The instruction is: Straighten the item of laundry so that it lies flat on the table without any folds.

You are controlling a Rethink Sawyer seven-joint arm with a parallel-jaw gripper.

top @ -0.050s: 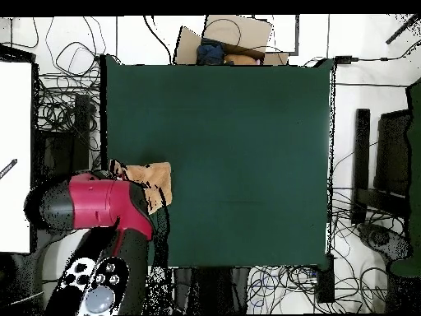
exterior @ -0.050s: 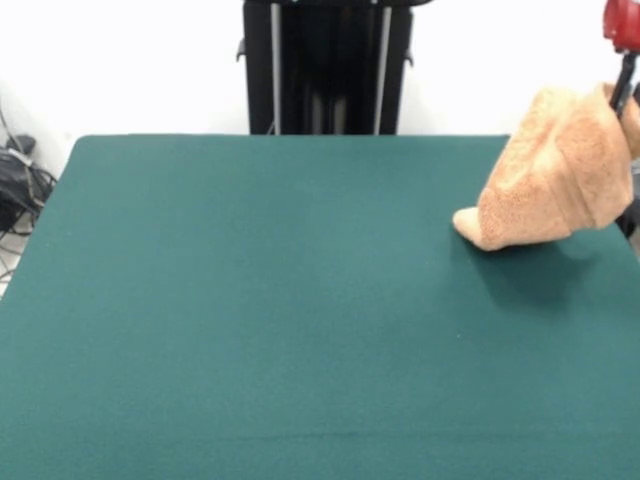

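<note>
Terry cloth, thick and limp, made up the orange-tan towel [exterior @ -0.050s: 548, 178], which hung bunched from the gripper [exterior @ -0.050s: 622, 92] at the table's far right side in the front view, its lowest corner touching the felt and the rest lifted clear. It looked light and soft, likely to drape and fold on itself rather than hold a shape, and not fragile; a hemmed corner or edge seemed the best place to take hold, so the cloth could be drawn out flat. The gripper appeared closed on the towel's upper edge, though the fingers were mostly hidden by cloth. Nearer, the dark green table [exterior @ -0.050s: 260, 330] lay bare and broad, its felt likely to drag on terry. Beyond it stood the black pedestal [exterior @ -0.050s: 327, 65] against a white wall, with cables [exterior @ -0.050s: 20, 180] at far left.
</note>
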